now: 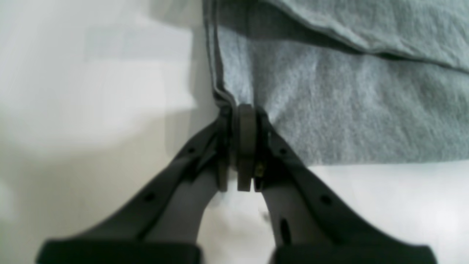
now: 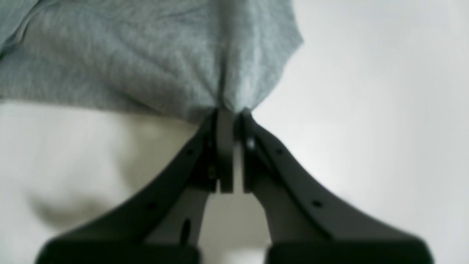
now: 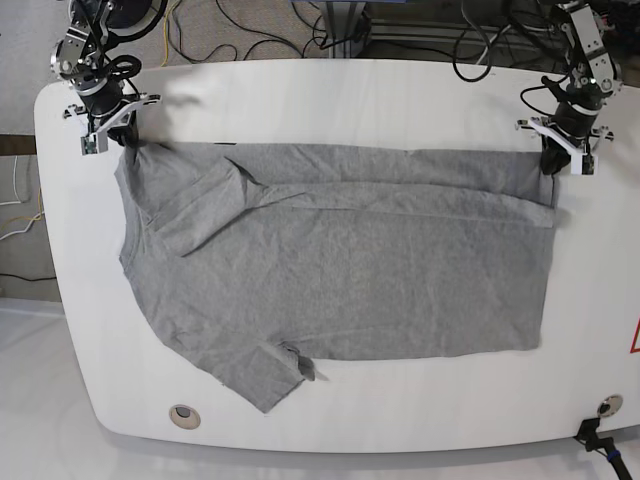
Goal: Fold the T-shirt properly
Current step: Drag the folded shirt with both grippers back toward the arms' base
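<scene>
We have both the left gripper [image 3: 553, 160] and right gripper [image 3: 128, 143] clamped on the grey T-shirt's [image 3: 340, 270] far edge corners, its body spreading lengthwise between them toward the white table's [image 3: 340, 90] near side.

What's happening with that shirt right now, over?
Left gripper jaws shut on T-shirt corner. Right gripper jaws shut on opposite far corner. Far edge partly folded over on the table. Nothing in the way.

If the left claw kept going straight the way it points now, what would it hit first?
The gray T-shirt itself: the left claw is shut on its corner, and folded cloth lies straight ahead. Depth is unclear, so it might slide over the layers.
</scene>
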`<state>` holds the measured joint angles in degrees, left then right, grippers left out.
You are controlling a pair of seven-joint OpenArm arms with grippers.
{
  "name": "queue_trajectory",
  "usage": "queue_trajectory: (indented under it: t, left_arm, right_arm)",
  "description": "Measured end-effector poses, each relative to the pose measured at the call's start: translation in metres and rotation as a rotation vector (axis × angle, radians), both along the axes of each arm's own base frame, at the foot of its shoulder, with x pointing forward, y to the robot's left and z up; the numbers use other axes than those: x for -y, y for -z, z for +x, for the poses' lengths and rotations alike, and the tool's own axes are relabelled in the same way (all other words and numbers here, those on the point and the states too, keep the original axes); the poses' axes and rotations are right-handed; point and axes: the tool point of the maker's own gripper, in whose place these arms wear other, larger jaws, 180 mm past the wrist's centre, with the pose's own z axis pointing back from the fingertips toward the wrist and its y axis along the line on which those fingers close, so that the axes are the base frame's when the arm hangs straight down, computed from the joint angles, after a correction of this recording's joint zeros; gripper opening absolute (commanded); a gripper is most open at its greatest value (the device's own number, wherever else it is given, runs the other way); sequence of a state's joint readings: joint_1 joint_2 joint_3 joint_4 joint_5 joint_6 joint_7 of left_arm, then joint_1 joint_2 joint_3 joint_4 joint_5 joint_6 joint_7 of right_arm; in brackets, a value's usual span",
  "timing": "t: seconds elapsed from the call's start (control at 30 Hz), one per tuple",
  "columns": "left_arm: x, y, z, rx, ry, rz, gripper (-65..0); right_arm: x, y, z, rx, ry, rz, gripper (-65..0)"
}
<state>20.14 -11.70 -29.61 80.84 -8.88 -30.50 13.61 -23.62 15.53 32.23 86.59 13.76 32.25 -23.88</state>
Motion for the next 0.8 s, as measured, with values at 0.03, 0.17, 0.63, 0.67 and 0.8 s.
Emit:
queue_trajectory:
  t: [0.03,0.17,0.63,0.67,0.8]
  left_arm:
    - [0.000,0.000,-0.004,-0.002,0.002,0.001,-65.0]
    - [0.002,0.000,-0.023,-0.027,0.017,0.016,-65.0]
    - [0.010,-0.006,-0.083,-0.129,0.077,0.078,-65.0]
    - [0.010,-0.006,-0.085,-0.134,0.081,0.081,-65.0]
    - [0.011,-0.008,-0.088,-0.142,0.087,0.087,-65.0]
  right_arm:
    - [0.003,0.000,-0.005,0.004,0.025,0.004,-65.0]
    - [0.008,0.001,-0.019,-0.012,0.029,-0.006,-65.0]
    - [-0.014,-0.003,-0.079,-0.117,-0.012,-0.040,-65.0]
    - [-0.016,-0.003,-0.080,-0.115,-0.009,-0.037,-65.0]
    - [-0.017,-0.003,-0.082,-0.113,-0.006,-0.032,-65.0]
